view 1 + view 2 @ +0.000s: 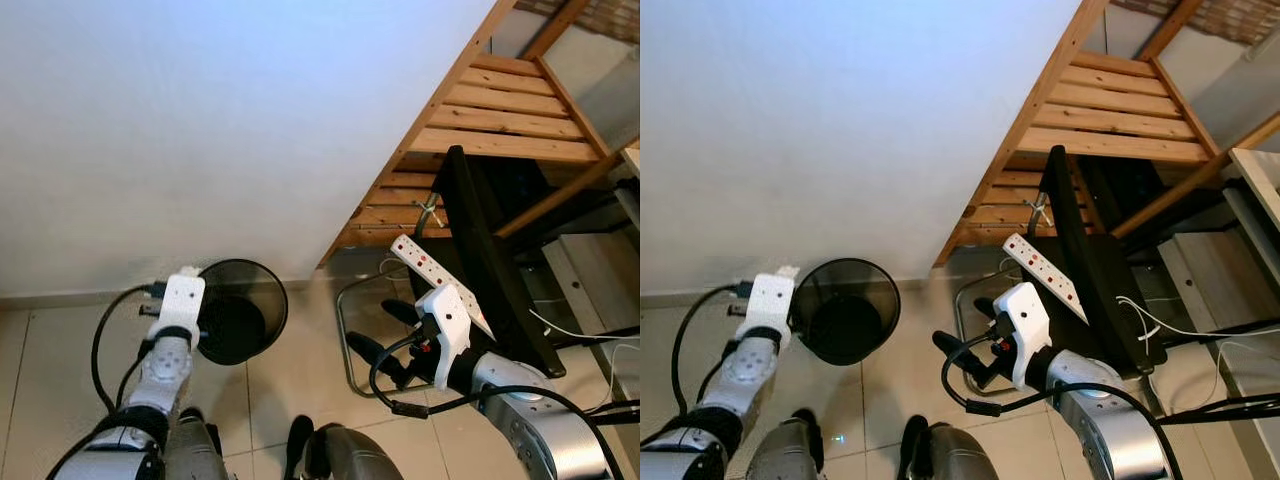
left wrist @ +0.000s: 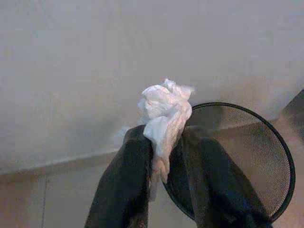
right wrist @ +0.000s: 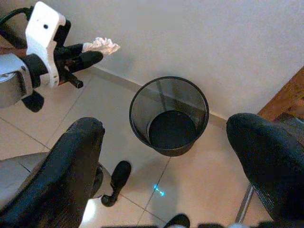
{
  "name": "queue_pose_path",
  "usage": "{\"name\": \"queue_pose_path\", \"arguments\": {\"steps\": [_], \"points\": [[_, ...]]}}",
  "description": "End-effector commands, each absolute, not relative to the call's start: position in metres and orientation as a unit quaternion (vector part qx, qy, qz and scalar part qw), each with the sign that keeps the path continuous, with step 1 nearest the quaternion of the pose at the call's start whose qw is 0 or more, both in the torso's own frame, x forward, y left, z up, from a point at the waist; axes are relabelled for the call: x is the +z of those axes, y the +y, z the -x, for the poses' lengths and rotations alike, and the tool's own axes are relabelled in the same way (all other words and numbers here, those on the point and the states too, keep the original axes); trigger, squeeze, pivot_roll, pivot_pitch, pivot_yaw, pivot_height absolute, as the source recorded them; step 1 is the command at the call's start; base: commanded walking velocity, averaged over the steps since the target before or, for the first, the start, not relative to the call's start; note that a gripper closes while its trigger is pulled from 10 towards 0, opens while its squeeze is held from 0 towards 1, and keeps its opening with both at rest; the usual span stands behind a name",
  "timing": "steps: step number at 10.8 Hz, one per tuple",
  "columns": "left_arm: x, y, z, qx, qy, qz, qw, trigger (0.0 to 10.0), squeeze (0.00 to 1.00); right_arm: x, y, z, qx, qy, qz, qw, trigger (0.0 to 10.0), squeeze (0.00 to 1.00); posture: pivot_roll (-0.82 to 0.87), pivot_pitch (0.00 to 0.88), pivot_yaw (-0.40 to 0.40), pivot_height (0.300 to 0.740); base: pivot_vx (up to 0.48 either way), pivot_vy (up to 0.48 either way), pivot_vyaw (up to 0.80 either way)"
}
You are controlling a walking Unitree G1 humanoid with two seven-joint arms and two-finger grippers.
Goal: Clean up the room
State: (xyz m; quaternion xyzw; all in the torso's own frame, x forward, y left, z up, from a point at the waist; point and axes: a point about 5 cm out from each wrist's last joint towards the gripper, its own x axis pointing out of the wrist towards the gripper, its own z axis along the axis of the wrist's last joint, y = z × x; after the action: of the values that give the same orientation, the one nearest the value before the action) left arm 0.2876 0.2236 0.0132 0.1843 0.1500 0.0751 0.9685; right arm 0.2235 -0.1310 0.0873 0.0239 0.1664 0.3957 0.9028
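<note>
A crumpled white tissue [image 2: 164, 116] is pinched between the black fingers of my left gripper [image 2: 166, 140], which is shut on it. It hangs close to the white wall, raised beside the rim of a round black mesh bin [image 3: 142, 118] that stands on the tiled floor. The bin [image 1: 272, 300] looks empty, with a dark bottom. The right wrist view also catches the tissue [image 3: 100, 45] to one side of the bin. My right gripper [image 1: 380, 330] is held low to the right of the bin, open, with nothing between its fingers [image 3: 71, 161].
A wooden slatted shelf [image 1: 500, 110] leans up at the right. Under it are a black flat panel [image 1: 490, 250], a white power strip [image 1: 430, 270], a metal frame [image 1: 345, 340] and loose cables [image 1: 580, 330]. The white wall [image 1: 200, 120] runs behind the bin.
</note>
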Motion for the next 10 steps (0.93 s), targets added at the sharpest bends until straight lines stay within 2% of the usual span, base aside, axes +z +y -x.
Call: {"name": "queue_pose_path", "arguments": {"steps": [1, 4, 10], "points": [[0.007, 0.214, -0.284, 0.048, 0.156, -0.195, 0.967, 10.0, 1.0, 0.085, -0.139, -0.219, 0.383, 0.179, -0.022, 0.906, 10.0, 0.17, -0.14, 0.253, -0.279, 0.74, 0.0, 0.0, 0.0], [0.013, 0.211, -0.287, 0.018, 0.122, -0.228, 0.966, 10.0, 1.0, 0.085, -0.14, -0.216, 0.381, 0.182, -0.021, 0.906, 10.0, 0.18, -0.15, 0.258, -0.279, 0.74, 0.0, 0.0, 0.0], [0.018, 0.21, -0.291, 0.006, 0.116, -0.227, 0.967, 10.0, 1.0, 0.085, -0.14, -0.214, 0.38, 0.186, -0.019, 0.906, 10.0, 0.18, -0.15, 0.26, -0.276, 0.74, 0.0, 0.0, 0.0]]}}
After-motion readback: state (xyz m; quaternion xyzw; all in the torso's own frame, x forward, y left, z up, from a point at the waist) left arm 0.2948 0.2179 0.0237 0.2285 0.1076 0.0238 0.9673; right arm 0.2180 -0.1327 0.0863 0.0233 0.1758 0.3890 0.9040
